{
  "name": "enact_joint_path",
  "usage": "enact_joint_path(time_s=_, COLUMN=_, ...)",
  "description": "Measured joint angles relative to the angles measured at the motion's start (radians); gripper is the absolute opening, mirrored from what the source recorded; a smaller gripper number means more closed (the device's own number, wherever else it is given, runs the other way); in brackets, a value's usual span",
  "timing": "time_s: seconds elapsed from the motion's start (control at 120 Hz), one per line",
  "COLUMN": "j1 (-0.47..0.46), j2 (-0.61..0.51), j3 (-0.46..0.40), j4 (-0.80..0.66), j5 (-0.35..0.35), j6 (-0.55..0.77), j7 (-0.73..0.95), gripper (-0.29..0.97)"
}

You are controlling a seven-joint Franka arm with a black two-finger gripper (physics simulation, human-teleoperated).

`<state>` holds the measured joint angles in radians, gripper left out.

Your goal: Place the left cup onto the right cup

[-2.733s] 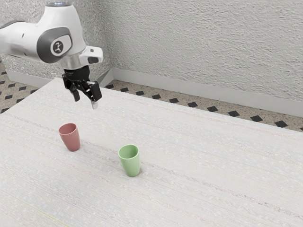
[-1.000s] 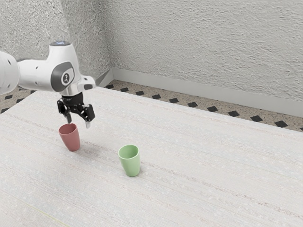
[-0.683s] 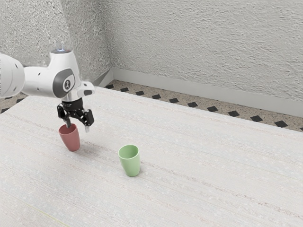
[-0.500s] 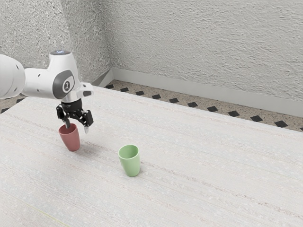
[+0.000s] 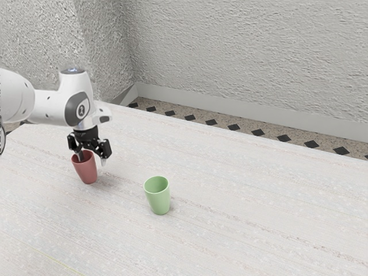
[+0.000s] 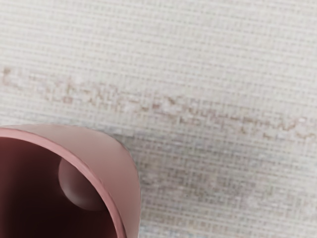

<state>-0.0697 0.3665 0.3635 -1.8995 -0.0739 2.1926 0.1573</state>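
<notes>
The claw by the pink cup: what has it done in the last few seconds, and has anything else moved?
The black two-finger claw came down from high above the pale table, drifting toward the exterior view's left, to the small pink cup. One finger now dips inside the cup's rim and the other hangs outside. The claw is open, with nothing gripped. The pink cup and the light green cup stand where they were.
</notes>
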Motion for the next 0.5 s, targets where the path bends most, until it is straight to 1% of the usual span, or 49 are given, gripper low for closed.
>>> enact_joint_path(time_s=0.342, j1=0.011, j2=0.034, j3=0.000, j4=-0.004, j5=-0.017, j6=0.022, j7=0.001, gripper=0.65)
enact_joint_path(time_s=0.433, j1=0.011, j2=0.037, j3=0.000, j4=-0.007, j5=-0.019, j6=0.032, j7=0.001, gripper=0.57)
enact_joint_path(time_s=0.5, j1=0.011, j2=0.037, j3=0.000, j4=-0.007, j5=-0.023, j6=0.037, j7=0.001, gripper=0.44)
